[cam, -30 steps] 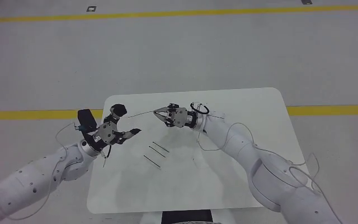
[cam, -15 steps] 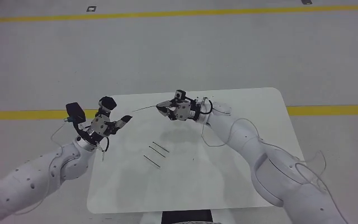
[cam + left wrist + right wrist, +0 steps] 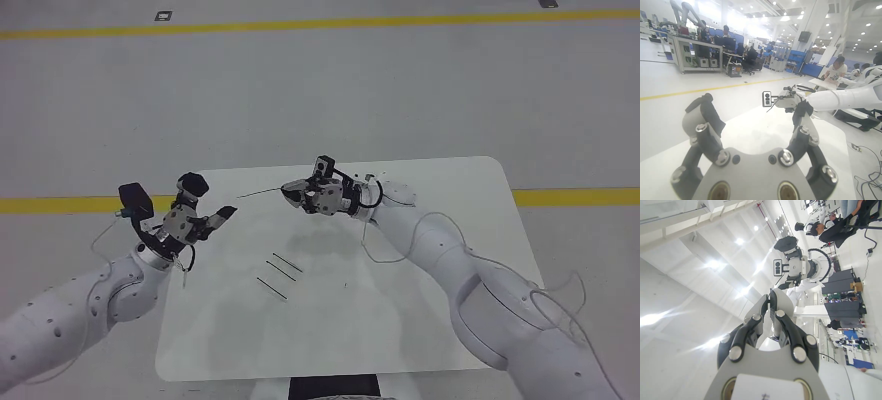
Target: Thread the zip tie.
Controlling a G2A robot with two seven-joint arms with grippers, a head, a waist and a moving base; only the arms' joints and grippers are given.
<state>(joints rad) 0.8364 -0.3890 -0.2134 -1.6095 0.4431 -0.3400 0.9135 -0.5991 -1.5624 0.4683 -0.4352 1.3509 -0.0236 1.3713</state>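
Note:
My right gripper (image 3: 288, 189) hovers over the far middle of the white table (image 3: 420, 300), shut on a thin black zip tie (image 3: 258, 192) whose free end points toward the left arm. In the right wrist view the tie (image 3: 770, 297) sits pinched between the closed fingers (image 3: 780, 302). My left gripper (image 3: 206, 198) hangs open at the table's far left corner, a short gap from the tie's tip, with nothing in it. From the left wrist view its spread fingers (image 3: 705, 108) face the right gripper (image 3: 785, 101) and the tie (image 3: 770, 108).
Three spare zip ties (image 3: 278, 272) lie side by side on the table between the arms, nearer the front. A thin cable (image 3: 395, 252) trails along the right arm. The table's right half and front are bare.
The left gripper has pulled back leftward to the table's corner, widening the gap to the tie. The right gripper rose slightly and rotated, still holding the tie. Little has moved in the last half second.

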